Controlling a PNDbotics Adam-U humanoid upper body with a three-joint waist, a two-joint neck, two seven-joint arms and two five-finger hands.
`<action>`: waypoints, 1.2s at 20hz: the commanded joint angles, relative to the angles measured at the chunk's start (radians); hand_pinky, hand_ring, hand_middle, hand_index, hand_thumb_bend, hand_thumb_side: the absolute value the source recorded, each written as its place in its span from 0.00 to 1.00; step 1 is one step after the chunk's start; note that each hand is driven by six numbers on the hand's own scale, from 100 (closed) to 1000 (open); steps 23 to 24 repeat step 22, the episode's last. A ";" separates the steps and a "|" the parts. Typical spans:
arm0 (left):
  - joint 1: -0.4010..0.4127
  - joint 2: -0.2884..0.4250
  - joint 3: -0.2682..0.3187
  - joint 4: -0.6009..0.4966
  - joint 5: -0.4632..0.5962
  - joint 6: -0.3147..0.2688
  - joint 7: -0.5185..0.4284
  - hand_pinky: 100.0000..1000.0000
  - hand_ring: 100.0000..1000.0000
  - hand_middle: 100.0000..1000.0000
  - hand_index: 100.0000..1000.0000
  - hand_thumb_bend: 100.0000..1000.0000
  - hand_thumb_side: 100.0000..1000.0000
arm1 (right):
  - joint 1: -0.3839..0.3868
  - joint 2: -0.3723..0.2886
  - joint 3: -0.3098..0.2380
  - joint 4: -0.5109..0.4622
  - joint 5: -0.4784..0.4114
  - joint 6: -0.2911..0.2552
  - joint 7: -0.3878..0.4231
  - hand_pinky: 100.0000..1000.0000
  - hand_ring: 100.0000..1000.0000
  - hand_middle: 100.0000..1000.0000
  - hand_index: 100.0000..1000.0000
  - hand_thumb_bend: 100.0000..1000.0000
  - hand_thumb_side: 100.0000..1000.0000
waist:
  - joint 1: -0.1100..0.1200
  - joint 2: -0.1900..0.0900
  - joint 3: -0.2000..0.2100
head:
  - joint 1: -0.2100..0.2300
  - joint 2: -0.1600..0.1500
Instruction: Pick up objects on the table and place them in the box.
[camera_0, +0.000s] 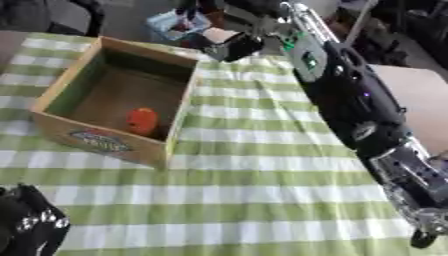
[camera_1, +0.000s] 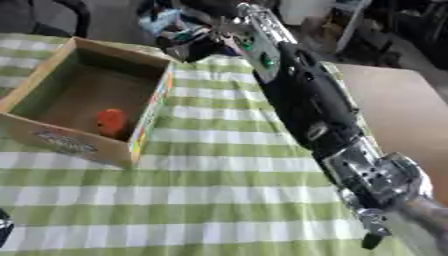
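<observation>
Honestly, with my right arm stretched to the table's far edge, past the box (camera_0: 173, 131), I judged the step to be a reach for the next object. My right hand (camera_0: 234, 48) was a dark blur there, so I could not tell how its fingers stood or whether it held anything. To do it well I would carry over the near wall, then lower. I counted one box, one orange thing (camera_0: 142, 121) inside it, and my left hand (camera_0: 31, 225) idle at the lower corner, fingers closed.
</observation>
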 joint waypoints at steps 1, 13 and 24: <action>-0.002 0.016 0.013 -0.014 -0.009 -0.001 0.021 0.24 0.11 0.00 0.31 0.05 0.95 | 0.015 -0.096 -0.010 -0.113 -0.103 0.029 -0.001 0.71 0.72 0.60 0.84 0.00 0.00 | 0.012 -0.015 -0.015 | 0.017 -0.006; 0.007 0.010 0.023 -0.014 -0.031 -0.010 0.061 0.50 0.46 0.41 0.64 0.05 0.97 | 0.264 -0.227 -0.094 -0.364 -0.307 0.158 -0.114 0.71 0.72 0.62 0.82 0.00 0.00 | 0.026 -0.005 -0.077 | 0.056 -0.015; 0.013 0.003 0.030 -0.014 -0.060 -0.003 0.058 0.55 0.55 0.51 0.72 0.06 0.99 | 0.450 -0.236 -0.180 -0.450 -0.391 0.195 -0.151 0.71 0.71 0.60 0.81 0.00 0.12 | 0.026 0.005 -0.105 | 0.086 -0.008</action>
